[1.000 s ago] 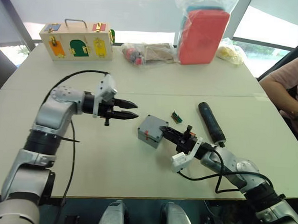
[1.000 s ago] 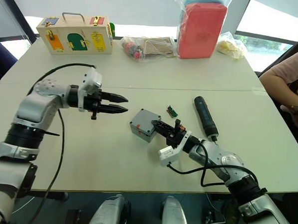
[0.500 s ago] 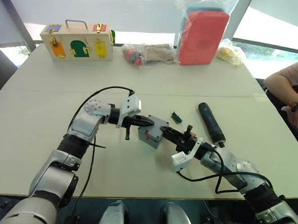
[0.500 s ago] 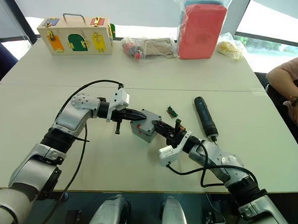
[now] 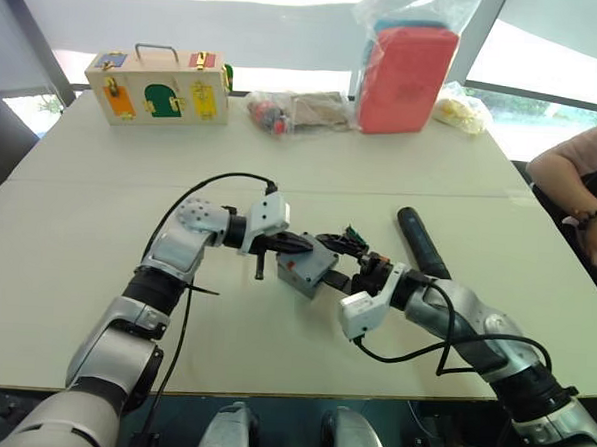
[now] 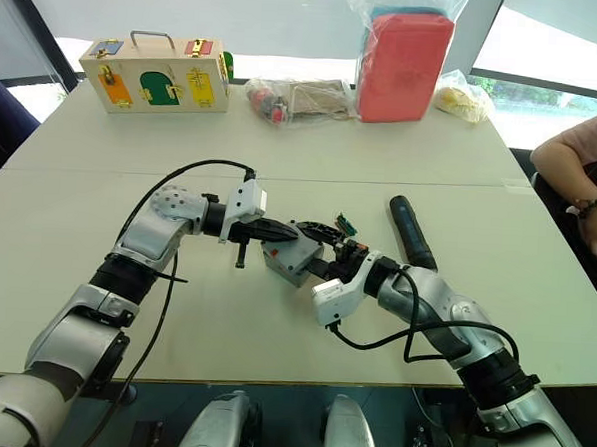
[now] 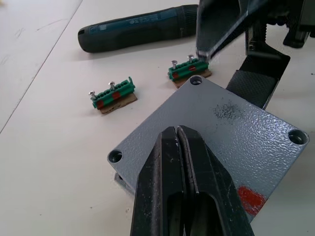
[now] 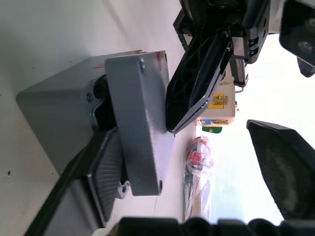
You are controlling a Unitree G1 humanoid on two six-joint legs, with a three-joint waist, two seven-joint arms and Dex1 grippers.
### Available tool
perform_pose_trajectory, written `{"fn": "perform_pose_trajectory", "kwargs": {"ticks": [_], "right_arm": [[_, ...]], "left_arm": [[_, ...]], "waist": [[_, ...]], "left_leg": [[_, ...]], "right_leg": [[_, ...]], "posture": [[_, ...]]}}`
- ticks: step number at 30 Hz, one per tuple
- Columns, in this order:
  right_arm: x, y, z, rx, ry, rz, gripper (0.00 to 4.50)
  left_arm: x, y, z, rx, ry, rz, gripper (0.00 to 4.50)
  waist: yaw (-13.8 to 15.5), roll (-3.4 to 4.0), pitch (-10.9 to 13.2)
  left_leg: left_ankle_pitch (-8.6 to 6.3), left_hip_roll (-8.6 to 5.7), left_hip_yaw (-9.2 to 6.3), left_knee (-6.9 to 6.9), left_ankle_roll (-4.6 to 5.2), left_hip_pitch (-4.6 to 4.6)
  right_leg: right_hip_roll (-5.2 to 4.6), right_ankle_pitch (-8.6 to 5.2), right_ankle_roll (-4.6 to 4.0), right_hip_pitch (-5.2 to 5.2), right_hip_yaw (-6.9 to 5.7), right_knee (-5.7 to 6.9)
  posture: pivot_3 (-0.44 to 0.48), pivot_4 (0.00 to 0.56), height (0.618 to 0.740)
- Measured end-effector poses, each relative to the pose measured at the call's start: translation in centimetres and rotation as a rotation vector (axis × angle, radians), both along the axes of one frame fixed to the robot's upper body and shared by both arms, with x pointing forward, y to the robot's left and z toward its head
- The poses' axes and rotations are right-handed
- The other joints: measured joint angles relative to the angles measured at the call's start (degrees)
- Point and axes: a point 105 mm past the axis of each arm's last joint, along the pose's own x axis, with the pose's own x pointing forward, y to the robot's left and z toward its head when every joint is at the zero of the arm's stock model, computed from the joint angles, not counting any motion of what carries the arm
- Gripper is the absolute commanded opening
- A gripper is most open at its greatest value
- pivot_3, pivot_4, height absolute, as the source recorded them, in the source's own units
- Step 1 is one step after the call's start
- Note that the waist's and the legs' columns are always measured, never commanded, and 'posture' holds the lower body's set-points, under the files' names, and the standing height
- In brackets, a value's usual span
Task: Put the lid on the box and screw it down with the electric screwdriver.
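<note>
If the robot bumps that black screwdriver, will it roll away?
Probably, sideways at least. The electric screwdriver is round and lies flat on the smooth table with nothing against it. It looks stiff, maybe heavy enough to stop soon.

Both tools, left (image 5: 299, 245) and right (image 5: 339, 258), meet at the lid (image 5: 310, 263) mid-table.

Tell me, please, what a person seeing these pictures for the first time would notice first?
Mid-table, both grippers meet at the small grey plastic box: the left gripper, fingers shut, presses on its flat grey lid, while the right gripper is open around the lid's edge. The black cylindrical electric screwdriver lies just beyond, to the right. At the far edge stand a wooden latch box with coloured doors and a red case in clear plastic.
</note>
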Motion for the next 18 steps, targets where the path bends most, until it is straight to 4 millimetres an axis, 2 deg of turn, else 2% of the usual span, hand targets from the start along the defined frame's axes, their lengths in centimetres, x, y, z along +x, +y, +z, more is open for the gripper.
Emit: {"fn": "perform_pose_trajectory", "kwargs": {"ticks": [3, 7, 18], "right_arm": [[-0.4, -1.3, -0.4, -0.008, -0.001, -0.001, 4.49], [-0.8, -3.9, -3.0, -0.050, 0.064, -0.038, 4.49], [-0.4, -3.5, -3.5, 0.010, 0.063, -0.027, 4.49]], "left_arm": [[-0.4, -0.8, -0.2, 0.004, 0.003, -0.028, 0.00], [-0.6, -0.8, -0.4, 0.015, 0.003, -0.032, 0.00], [-0.5, -0.8, -0.5, 0.027, -0.006, -0.025, 0.00]], "waist": [[0.08, 0.00, -0.02], [-0.26, 0.01, -0.02], [-0.24, 0.03, -0.05]], "left_leg": [[0.00, 0.00, 0.01, 0.00, 0.00, 0.02], [-0.01, 0.00, 0.10, -0.02, 0.01, 0.10], [0.00, 0.03, 0.02, -0.05, 0.01, 0.15]], "right_leg": [[0.00, 0.00, 0.00, 0.02, 0.00, -0.01], [0.01, -0.01, -0.01, 0.04, 0.05, 0.00], [0.05, -0.01, -0.01, 0.05, 0.08, 0.01]], "posture": [[0.000, 0.150, 0.730], [0.000, 0.150, 0.730], [0.000, 0.150, 0.730]]}}
